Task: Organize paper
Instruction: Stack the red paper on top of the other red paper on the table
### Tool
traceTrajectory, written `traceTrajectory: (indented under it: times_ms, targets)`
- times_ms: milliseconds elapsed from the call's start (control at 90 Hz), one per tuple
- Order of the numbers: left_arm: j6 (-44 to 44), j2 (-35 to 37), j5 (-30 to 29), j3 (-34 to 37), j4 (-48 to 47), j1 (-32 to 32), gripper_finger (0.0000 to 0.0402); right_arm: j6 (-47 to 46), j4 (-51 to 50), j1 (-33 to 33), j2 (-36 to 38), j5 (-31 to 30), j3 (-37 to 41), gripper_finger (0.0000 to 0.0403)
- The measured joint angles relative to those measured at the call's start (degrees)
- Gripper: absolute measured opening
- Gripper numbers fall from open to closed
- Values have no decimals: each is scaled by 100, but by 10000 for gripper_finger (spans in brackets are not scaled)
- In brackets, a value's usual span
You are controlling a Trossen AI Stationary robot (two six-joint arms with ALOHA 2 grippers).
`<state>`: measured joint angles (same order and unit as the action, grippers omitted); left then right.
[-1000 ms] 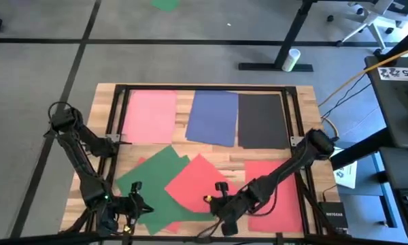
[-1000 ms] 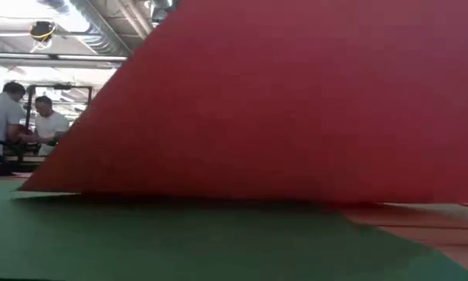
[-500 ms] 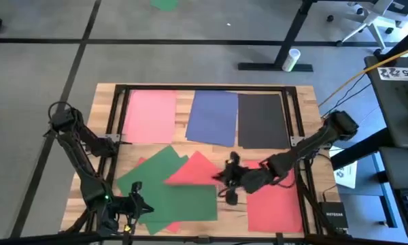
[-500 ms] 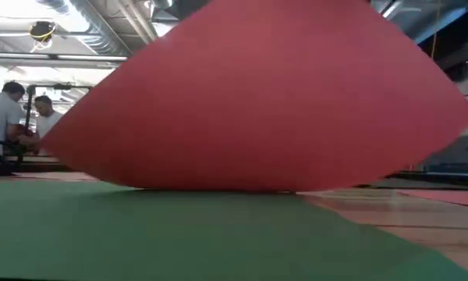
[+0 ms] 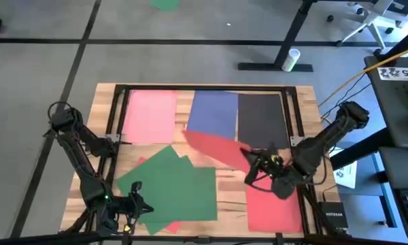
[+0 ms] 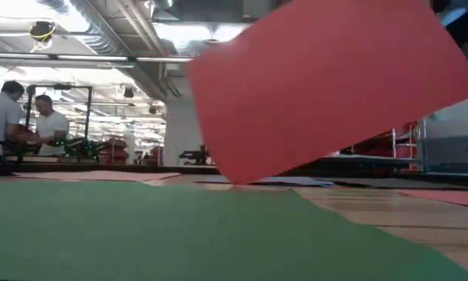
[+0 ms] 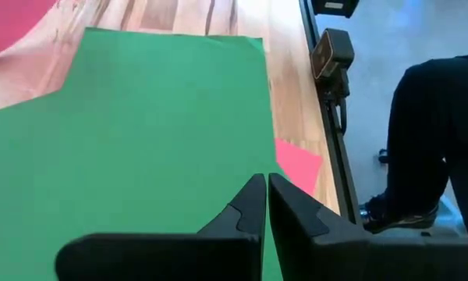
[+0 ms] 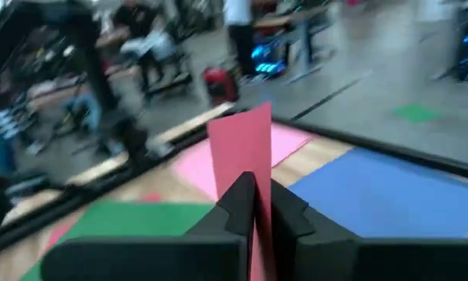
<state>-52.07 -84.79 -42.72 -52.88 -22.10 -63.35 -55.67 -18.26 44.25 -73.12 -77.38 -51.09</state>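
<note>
The red sheet (image 5: 214, 146) had come up off the green sheets (image 5: 170, 190) and moved toward the right side of the table (image 5: 204, 94). The right gripper (image 5: 253, 165) had its fingers pinched tight on one edge, so the sheet hung tilted in the air.

A pink sheet (image 5: 149, 116), a blue sheet (image 5: 213, 117) and a black sheet (image 5: 262, 121) lay side by side along the far edge. Another red sheet (image 5: 275, 207) lay flat near the right arm. That much looked sorted. I think the held sheet belonged on that red one, and the green sheets were not yet tidy.

The left gripper (image 7: 265, 207) waited over the green sheets with its fingers together.

A bit of red peeked out under the green, mostly hidden.
</note>
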Motion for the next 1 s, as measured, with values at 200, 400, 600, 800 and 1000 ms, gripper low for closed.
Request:
traceTrajectory:
  times_ms: [200,400,600,800,1000]
  targets:
    - [-31,0,0,0,8,0,0,-1988,-1260,193,-5,-257,0,0]
    - [-56,0,-9,0,19,13,0,-2846,-1753,168,-50,-663,-1,0]
    - [-114,0,-11,0,18,13,0,-3402,-2427,60,-50,-439,-2,0]
    - [-155,0,-13,0,19,13,0,-4218,-3574,-50,-52,604,-2,0]
    - [-155,0,-12,0,14,35,0,-4829,-4489,-39,-105,1917,-2,0]
